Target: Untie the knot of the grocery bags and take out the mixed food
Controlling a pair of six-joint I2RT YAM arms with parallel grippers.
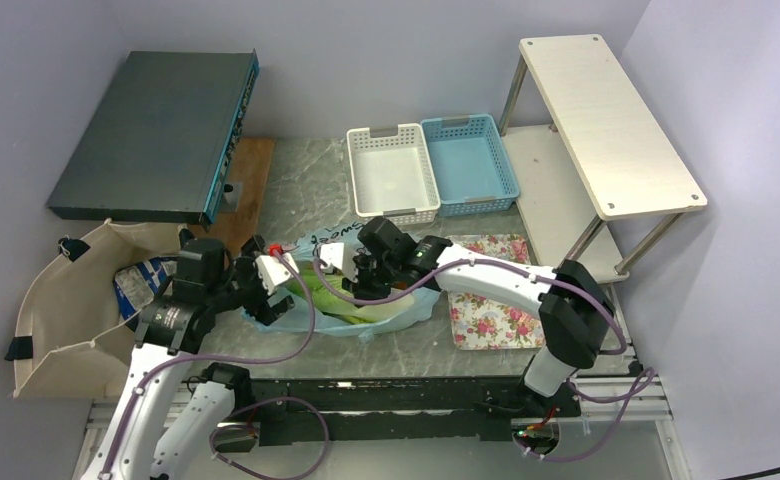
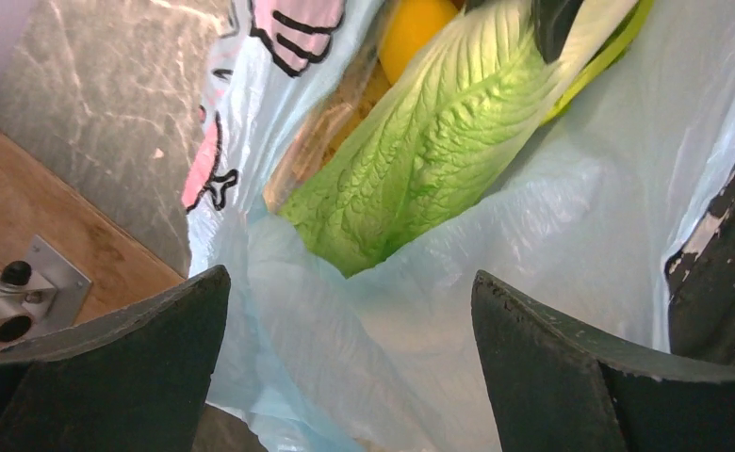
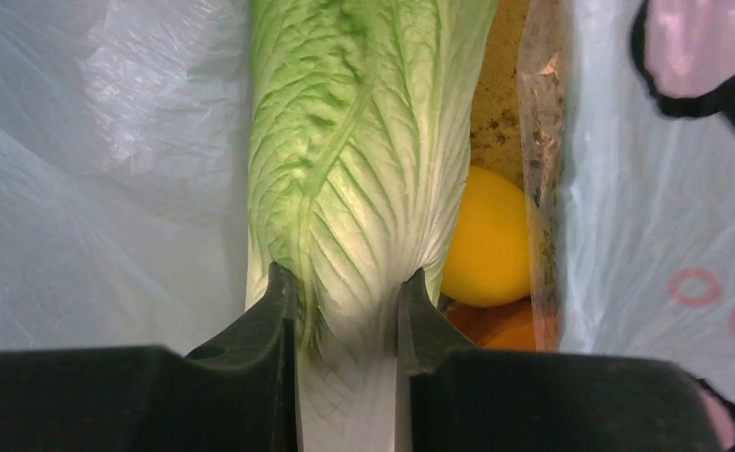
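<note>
A beige canvas tote (image 1: pixel 56 290) was seen slumped at far left. Over the thin light-blue plastic bag (image 2: pixel 533 217) the left gripper (image 2: pixel 350 282) was poised, jaws spread wide, empty. Inside the bag, the pale-green napa cabbage (image 3: pixel 345 141) was pinched at its stem by the right gripper (image 3: pixel 345 278), jaws clamped on it.

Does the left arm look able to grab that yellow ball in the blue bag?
Probably not yet: the napa cabbage, clamped in the right gripper, lies partly in front of the yellow ball.
</note>
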